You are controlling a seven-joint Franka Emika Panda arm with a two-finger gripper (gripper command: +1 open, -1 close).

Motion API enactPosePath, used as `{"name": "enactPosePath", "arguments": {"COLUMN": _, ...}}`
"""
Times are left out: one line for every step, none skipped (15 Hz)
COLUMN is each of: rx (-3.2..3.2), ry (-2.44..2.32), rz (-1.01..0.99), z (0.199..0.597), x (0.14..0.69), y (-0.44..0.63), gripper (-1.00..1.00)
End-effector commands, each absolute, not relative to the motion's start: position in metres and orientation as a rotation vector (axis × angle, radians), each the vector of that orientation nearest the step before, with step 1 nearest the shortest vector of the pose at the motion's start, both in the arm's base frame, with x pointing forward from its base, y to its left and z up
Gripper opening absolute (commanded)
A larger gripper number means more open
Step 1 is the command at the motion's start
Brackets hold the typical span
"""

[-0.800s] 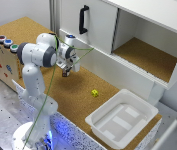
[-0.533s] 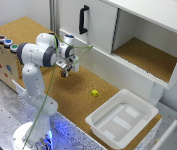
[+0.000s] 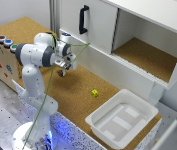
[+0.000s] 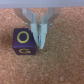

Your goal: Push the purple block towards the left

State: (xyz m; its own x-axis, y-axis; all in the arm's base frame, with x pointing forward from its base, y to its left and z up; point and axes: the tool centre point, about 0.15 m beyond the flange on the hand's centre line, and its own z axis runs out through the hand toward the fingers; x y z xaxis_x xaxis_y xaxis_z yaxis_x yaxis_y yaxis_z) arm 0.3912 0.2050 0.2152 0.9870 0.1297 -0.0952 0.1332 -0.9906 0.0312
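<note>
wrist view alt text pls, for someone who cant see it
Close view of the robot hand low over a cork surface, its fingers near together and holding nothing. A small purple block with yellow letters sits right beside one fingertip.

Robotics lab bench, cork-topped table (image 3: 78,92), perforated metal base (image 3: 0,107), white cabinet mock-up (image 3: 138,35), coloured button box (image 3: 5,47)

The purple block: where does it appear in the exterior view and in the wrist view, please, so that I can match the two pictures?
Exterior view: the purple block is a small dark shape by the pincer's tips; the pincer is low over the cork, left of the yellow block.
Wrist view: the purple block lies on the cork beside the pincer, with yellow letters on it.
Shared landmark: the pincer itself.
</note>
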Motion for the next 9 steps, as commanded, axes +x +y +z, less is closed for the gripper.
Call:
{"name": "enactPosePath", "arguments": {"rx": 3.1, "ry": 0.137, "rz": -0.142, "z": 0.214, "x": 0.395, "y": 0.216, "gripper": -1.0}}
{"name": "enactPosePath", "arguments": {"rx": 3.091, "ry": 0.113, "rz": -0.129, "z": 0.218, "x": 0.394, "y": 0.209, "gripper": -1.0}}
{"name": "enactPosePath", "arguments": {"rx": 3.083, "ry": 0.077, "rz": -0.125, "z": 0.225, "x": 0.393, "y": 0.199, "gripper": -1.0}}
{"name": "enactPosePath", "arguments": {"rx": 3.068, "ry": 0.039, "rz": -0.111, "z": 0.235, "x": 0.392, "y": 0.188, "gripper": -1.0}}
{"name": "enactPosePath", "arguments": {"rx": 3.057, "ry": -0.003, "rz": -0.09, "z": 0.246, "x": 0.391, "y": 0.177, "gripper": -1.0}}
{"name": "enactPosePath", "arguments": {"rx": 3.045, "ry": -0.052, "rz": -0.069, "z": 0.26, "x": 0.391, "y": 0.166, "gripper": -1.0}}
{"name": "enactPosePath", "arguments": {"rx": 3.052, "ry": -0.092, "rz": -0.058, "z": 0.273, "x": 0.392, "y": 0.159, "gripper": -1.0}}
{"name": "enactPosePath", "arguments": {"rx": 3.052, "ry": -0.143, "rz": -0.027, "z": 0.287, "x": 0.394, "y": 0.152, "gripper": 1.0}}
{"name": "enactPosePath", "arguments": {"rx": 3.081, "ry": -0.168, "rz": -0.007, "z": 0.298, "x": 0.395, "y": 0.148, "gripper": 1.0}}
